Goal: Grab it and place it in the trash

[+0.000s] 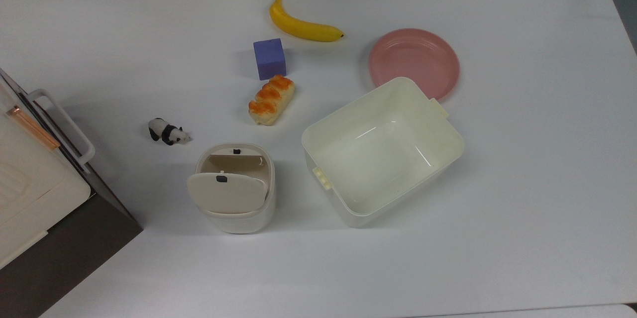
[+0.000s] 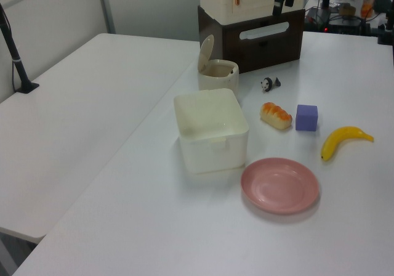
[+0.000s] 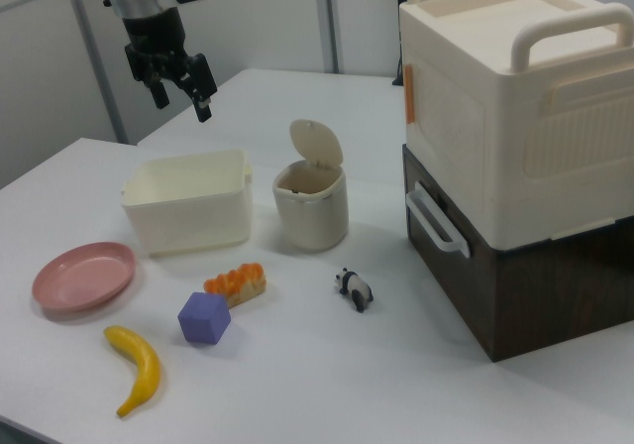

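Note:
The trash bin is a small cream-beige rounded bin; its flap lid with a dark button is tipped up and the mouth is open. It also stands in the left view and the right view. The crumpled paper ball is out of view. My gripper hangs open high above the table in the right view, up and to the right view's left of the bin, over the cream tub's far side, with nothing between its fingers.
A large cream rectangular tub sits beside the bin. A panda figurine, a bread piece, a purple cube, a banana and a pink plate lie around. A stacked cream-and-brown box stands near the bin.

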